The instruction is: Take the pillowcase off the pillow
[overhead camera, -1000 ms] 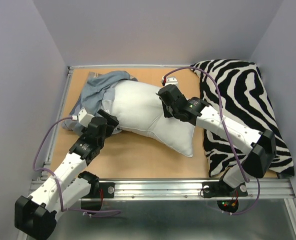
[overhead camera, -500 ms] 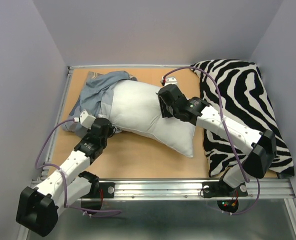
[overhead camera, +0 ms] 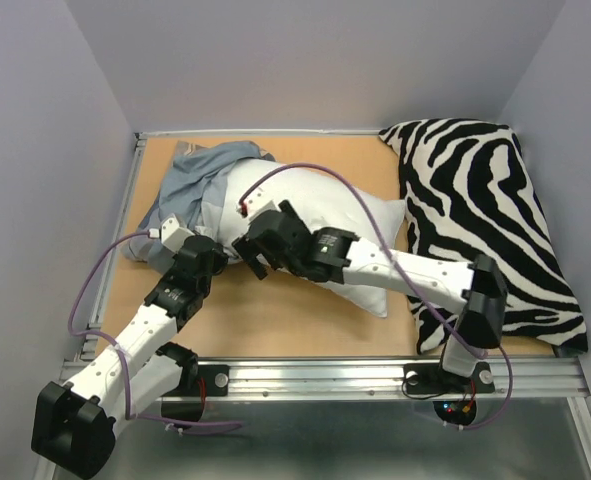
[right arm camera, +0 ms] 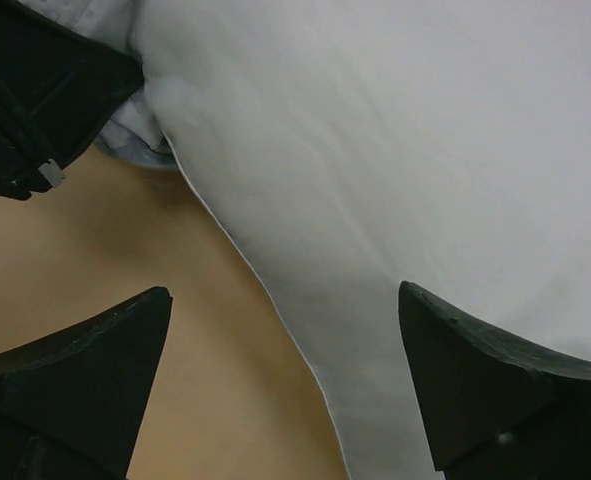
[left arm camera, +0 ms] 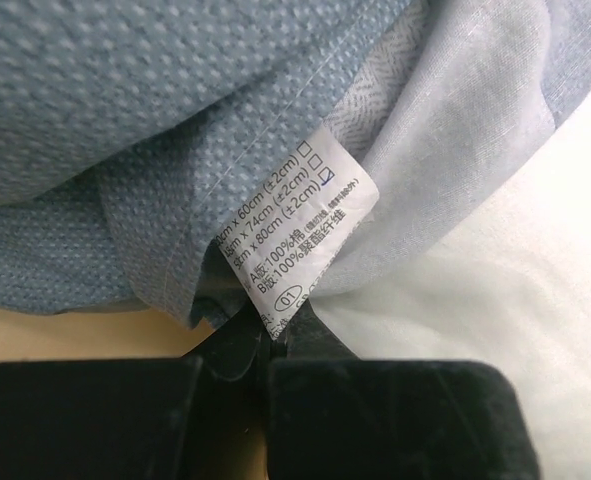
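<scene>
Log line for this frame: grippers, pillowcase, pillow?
left gripper shut on pillowcase by label | right gripper open over pillow edge | pillowcase bunched at pillow's far-left end

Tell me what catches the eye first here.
The zebra cushion on the right stands out most. In the middle lies the white pillow, with the blue pillowcase bunched at its far-left end. The left gripper is shut on the pillowcase by its care label; the right gripper hangs open over the pillow's near edge.
</scene>
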Action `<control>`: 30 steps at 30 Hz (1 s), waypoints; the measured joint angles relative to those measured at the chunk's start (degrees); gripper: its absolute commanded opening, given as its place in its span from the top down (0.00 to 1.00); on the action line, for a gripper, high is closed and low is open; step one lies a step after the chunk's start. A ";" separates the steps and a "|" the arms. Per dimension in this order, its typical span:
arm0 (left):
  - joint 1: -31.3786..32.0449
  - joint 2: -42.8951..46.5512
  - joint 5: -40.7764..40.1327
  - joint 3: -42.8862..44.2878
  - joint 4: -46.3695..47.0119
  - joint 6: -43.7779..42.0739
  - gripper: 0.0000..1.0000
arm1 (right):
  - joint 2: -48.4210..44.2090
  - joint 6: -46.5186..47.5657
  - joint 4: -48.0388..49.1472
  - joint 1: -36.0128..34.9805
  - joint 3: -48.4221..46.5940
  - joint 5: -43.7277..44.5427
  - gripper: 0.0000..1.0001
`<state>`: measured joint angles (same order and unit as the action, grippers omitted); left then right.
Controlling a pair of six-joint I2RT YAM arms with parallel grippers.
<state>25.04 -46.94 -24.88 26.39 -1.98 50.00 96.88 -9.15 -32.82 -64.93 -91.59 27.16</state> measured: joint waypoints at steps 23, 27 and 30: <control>-5.29 3.61 3.08 17.38 -9.01 -8.28 1.00 | 11.04 2.51 -9.01 2.78 -19.30 17.20 0.99; -15.82 1.25 10.73 19.93 -4.26 -8.70 1.00 | 10.36 2.49 -12.44 2.45 -27.71 14.34 0.99; -23.10 -1.79 16.96 21.24 -2.80 -8.81 1.00 | 8.39 2.25 -14.58 1.99 -28.63 13.60 0.99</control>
<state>1.93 -48.73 -7.92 47.64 -4.78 41.19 105.27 -6.90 -47.40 -62.94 -120.22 40.75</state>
